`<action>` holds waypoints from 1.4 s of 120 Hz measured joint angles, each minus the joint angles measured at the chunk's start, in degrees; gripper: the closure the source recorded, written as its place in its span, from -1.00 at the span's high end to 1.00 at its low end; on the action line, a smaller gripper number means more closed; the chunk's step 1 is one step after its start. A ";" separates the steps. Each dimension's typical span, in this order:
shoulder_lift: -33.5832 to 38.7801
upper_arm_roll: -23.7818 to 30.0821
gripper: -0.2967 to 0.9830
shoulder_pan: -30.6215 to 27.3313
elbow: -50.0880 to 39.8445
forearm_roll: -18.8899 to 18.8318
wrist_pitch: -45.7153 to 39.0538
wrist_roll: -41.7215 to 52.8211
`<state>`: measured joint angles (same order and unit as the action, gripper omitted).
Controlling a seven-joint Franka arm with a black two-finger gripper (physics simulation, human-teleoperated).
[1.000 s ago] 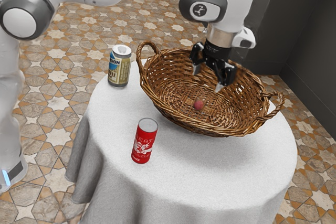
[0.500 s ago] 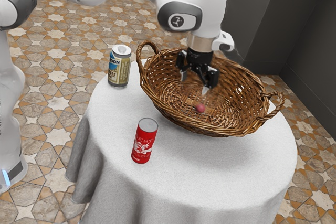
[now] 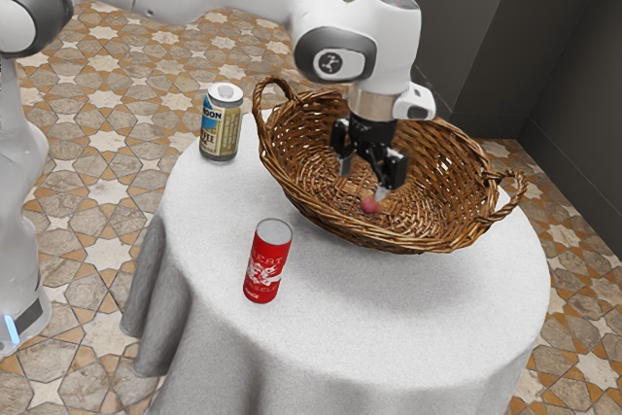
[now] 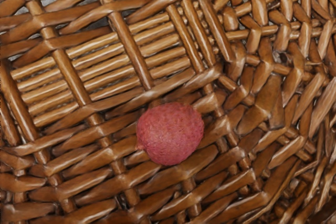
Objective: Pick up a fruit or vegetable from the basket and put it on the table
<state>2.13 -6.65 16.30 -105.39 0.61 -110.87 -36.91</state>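
Ext. view's L to R: tan can (image 3: 222, 123) nr worktop's (image 3: 418, 328) upper-L edge; red can (image 3: 266, 264) nr its lower-L edge; pincer (image 3: 363, 182) in basket (image 3: 428, 238), fingers apart; pink fruit (image 3: 369, 206) on basket floor, just below pincer, nr basket's lower edge.

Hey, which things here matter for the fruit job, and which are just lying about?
For the job:
- the pinkish-red fruit
- the wicker basket
- the table

Just lying about:
- the red can
- the beige-and-blue can
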 joint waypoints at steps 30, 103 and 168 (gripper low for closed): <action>-2.22 0.27 0.41 -3.12 0.78 2.28 -0.15 3.34; -4.66 0.13 0.39 1.88 3.73 3.51 1.00 8.61; -4.68 -0.12 0.39 -2.75 3.76 4.07 2.33 11.56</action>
<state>-2.56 -6.77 13.55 -101.62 4.68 -108.53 -25.35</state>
